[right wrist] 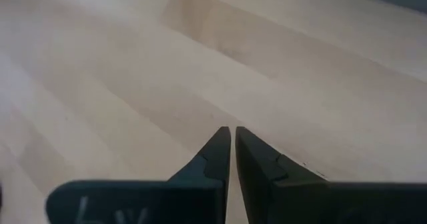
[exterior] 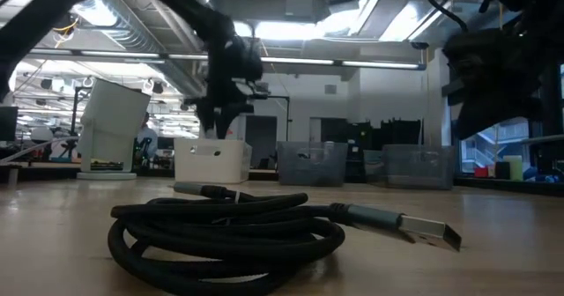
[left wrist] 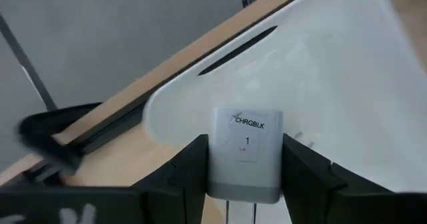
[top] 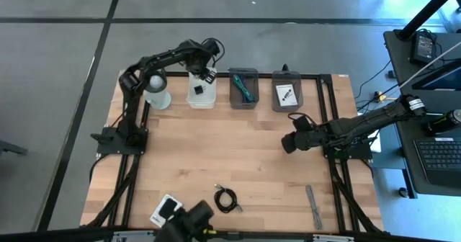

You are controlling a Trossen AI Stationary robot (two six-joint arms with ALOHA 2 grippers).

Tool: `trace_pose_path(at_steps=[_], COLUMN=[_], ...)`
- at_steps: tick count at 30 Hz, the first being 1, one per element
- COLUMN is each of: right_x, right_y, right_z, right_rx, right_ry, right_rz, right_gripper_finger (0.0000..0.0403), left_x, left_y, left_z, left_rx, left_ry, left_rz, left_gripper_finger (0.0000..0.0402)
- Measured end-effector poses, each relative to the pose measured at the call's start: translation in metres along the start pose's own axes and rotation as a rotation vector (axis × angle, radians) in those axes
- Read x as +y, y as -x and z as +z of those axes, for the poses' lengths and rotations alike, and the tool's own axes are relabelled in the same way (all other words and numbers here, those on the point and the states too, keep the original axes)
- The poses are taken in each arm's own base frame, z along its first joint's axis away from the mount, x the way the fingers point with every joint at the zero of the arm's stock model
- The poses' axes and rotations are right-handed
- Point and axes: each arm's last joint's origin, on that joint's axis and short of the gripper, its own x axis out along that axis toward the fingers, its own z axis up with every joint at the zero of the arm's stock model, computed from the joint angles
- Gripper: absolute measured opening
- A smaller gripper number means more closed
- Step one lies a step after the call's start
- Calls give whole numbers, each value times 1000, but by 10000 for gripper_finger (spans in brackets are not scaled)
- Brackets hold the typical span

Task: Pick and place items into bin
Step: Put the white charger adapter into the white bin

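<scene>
My left gripper (top: 207, 74) hangs over the white bin (top: 202, 92) at the table's far edge, shut on a white charger block (left wrist: 245, 151) labelled CHRGBLK. A small dark thing (top: 196, 91) lies in that bin. The black coiled cable (top: 227, 199) lies flat near the front edge and fills the low view (exterior: 229, 230). A white card (top: 167, 207) and a grey strip (top: 315, 206) also lie near the front. My right gripper (top: 287, 142) is shut and holds nothing, above bare wood at the table's right (right wrist: 232, 134). My left gripper pinches the charger block by its two opposite side faces (left wrist: 217, 159) between its two fingers (left wrist: 190, 167). The fingers come from above, pointing steeply down. The block is lifted clear above the white bin's open top (left wrist: 320, 64), its labelled face toward the wrist camera.
Two grey bins (top: 243, 88) (top: 287, 92) stand to the right of the white one, the first with a teal cable in it, the second with a white card. A white upright device on a round base stands left of the white bin. The middle of the wooden table (top: 230, 148) is bare.
</scene>
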Motion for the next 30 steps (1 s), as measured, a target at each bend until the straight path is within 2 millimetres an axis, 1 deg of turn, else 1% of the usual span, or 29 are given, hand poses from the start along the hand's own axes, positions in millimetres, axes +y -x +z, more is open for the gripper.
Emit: trace_pose_path(at_steps=[3, 7, 13, 18, 20, 28, 30], right_x=[0, 0, 0, 0, 0, 0, 0], right_y=[0, 0, 0, 0, 0, 0, 0], right_z=[1, 1, 1, 1, 1, 1, 1], right_rx=[-19, -30, -31, -30, -30, -28, -27], right_ry=[-34, -40, -40, -39, -37, -33, -33], right_rz=[-5, -9, -9, -8, -8, -8, -8], right_gripper_finger=[29, 29, 29, 29, 29, 29, 29], left_x=[1, 1, -1, -3, -3, -13, -16], left_y=[-17, -31, -34, -34, -34, -50, -53], left_z=[5, 9, 12, 15, 16, 14, 13], left_rx=[20, 35, 1, -29, -33, 9, 14], left_ry=[22, 60, 93, 169, 172, 200, 208], left_rz=[-26, -36, -33, -42, -41, -38, -35], left_gripper_finger=[144, 144, 144, 146, 145, 145, 152])
